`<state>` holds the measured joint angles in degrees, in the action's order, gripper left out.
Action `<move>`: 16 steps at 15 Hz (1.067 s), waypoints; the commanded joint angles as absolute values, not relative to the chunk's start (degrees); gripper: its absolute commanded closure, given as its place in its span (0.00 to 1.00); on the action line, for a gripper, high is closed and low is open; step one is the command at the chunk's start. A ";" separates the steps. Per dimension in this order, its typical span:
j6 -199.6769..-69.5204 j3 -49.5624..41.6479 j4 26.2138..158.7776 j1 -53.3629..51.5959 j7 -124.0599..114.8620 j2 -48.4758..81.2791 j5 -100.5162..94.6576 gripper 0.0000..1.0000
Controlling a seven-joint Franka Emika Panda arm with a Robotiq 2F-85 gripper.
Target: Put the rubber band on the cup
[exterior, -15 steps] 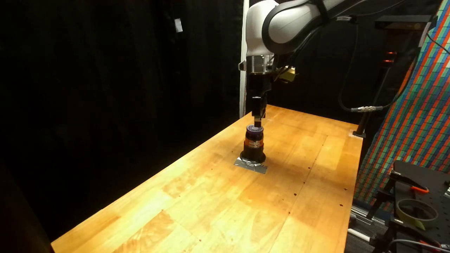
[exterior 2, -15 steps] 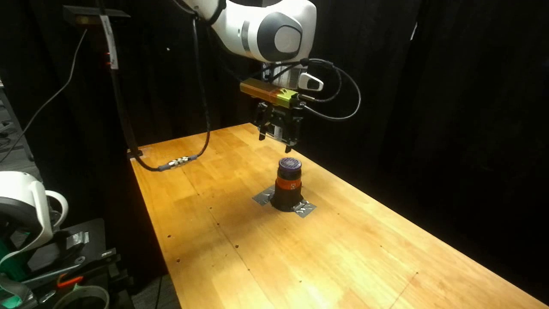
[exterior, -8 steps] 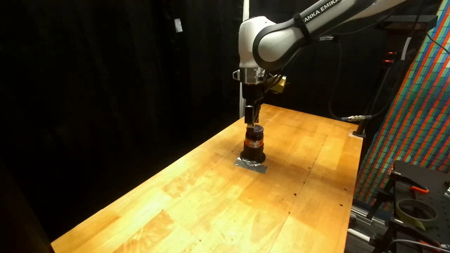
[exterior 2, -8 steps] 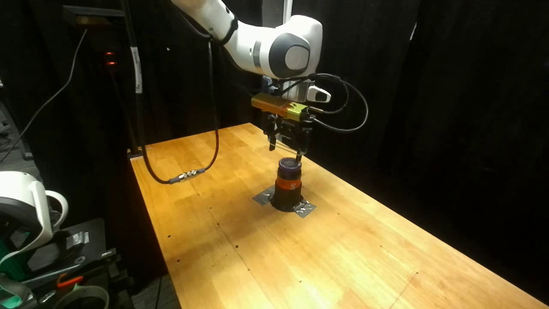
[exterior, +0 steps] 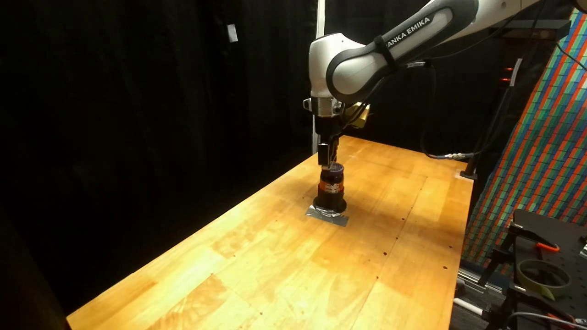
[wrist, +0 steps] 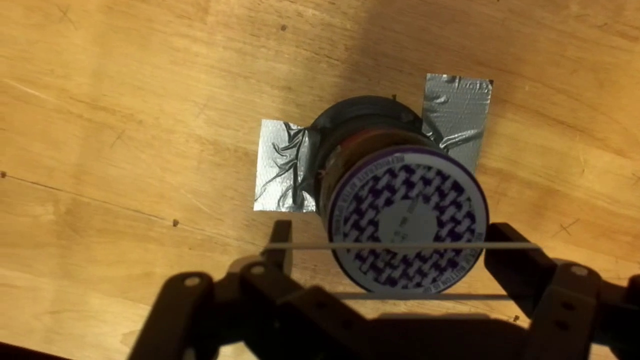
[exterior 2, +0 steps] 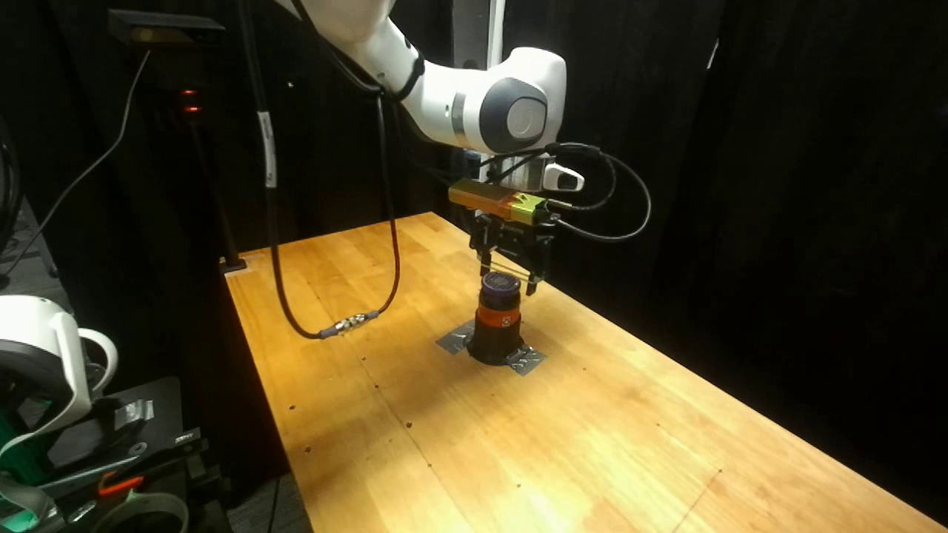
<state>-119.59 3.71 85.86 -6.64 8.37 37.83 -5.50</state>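
Note:
The cup (exterior 2: 498,317) is a small dark cylinder with an orange middle band and a purple-and-white patterned lid. It stands upright, taped to the table, in both exterior views (exterior: 331,188). In the wrist view its lid (wrist: 407,220) sits between the fingers, closer to the right one. My gripper (exterior 2: 509,279) is open, with the fingers just above and on either side of the cup's top. A thin pale rubber band (wrist: 310,246) is stretched around both fingers. One strand crosses over the lid; the other runs by the lid's lower edge. Whether band or fingers touch the cup cannot be told.
Silver tape strips (wrist: 285,167) hold the cup's base on the wooden table (exterior: 284,275). A black cable (exterior 2: 278,281) hangs from the arm over the table. A dark side stand with a tape roll (exterior: 544,277) is beside the table.
The arm has come down and shifted over, bringing the open gripper and stretched band from above and behind the cup to its top. The cup has not moved.

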 commanded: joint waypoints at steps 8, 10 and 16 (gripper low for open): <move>-121.43 3.45 82.06 -7.22 7.35 40.88 -6.49 0.00; -121.39 3.47 81.27 -7.24 7.36 41.54 -6.42 0.00; -118.05 3.24 77.69 -7.24 7.31 44.79 -6.32 0.00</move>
<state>-120.93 3.70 81.98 -6.79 8.15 42.10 -5.52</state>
